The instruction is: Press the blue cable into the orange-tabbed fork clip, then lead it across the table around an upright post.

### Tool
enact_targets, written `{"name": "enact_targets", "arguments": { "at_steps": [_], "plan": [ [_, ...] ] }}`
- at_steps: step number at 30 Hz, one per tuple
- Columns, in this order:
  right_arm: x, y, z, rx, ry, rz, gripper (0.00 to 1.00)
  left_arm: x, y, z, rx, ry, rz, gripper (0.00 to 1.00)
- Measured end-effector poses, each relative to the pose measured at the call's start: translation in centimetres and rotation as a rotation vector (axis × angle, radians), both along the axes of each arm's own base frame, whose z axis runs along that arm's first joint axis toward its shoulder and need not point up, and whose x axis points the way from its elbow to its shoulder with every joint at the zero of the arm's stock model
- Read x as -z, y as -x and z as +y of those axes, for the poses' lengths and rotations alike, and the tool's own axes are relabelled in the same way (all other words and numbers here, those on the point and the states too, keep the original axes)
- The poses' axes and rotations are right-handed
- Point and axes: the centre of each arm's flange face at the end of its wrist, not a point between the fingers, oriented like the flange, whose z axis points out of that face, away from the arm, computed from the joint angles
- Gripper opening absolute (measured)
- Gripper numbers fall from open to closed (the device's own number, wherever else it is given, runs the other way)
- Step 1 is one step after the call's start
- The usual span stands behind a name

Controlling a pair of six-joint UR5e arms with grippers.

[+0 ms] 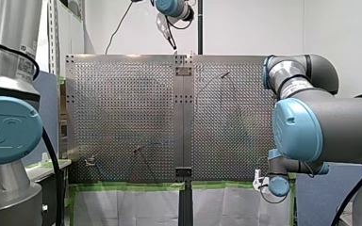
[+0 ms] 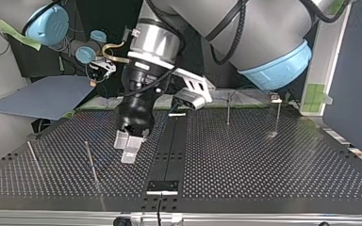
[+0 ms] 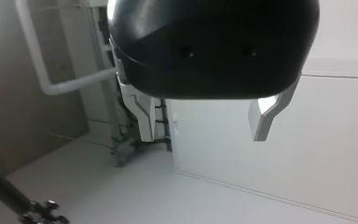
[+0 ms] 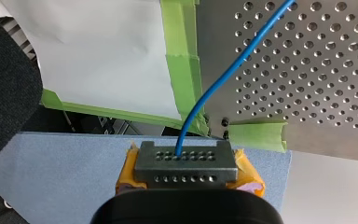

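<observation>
Two grippers, one pinching cable

By the front view, our left gripper (image 3: 203, 135) hangs spread, holding nothing, above the table's (image 1: 122, 103) far edge. Our right gripper (image 4: 185, 156) pinches the blue cable (image 4: 224, 74) just off the near right corner.

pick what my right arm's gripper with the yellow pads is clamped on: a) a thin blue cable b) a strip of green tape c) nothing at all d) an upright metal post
a: in the right wrist view my right gripper is shut on the thin blue cable, which comes out from between its fingers and curves away over the perforated metal table.
</observation>
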Motion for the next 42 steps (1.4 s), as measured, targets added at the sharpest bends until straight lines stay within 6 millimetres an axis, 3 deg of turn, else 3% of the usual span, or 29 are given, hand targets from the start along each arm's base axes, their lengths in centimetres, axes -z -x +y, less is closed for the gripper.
{"name": "enact_targets", "arguments": {
  "at_steps": [7,21,42],
  "plan": [
    [0.0,0.0,-0.1,0.000,0.003,0.000,0.00,0.2,1.1,1.0,-0.007,0.057,-0.020,0.98],
    [-0.1,0.0,-0.2,0.000,0.005,-0.001,0.00,7.1,-0.2,0.0,-0.031,0.091,0.023,0.98],
    [-0.1,0.0,-0.2,-0.001,0.006,-0.001,0.00,15.5,0.3,0.4,-0.055,0.107,0.034,0.98]
  ]
}}
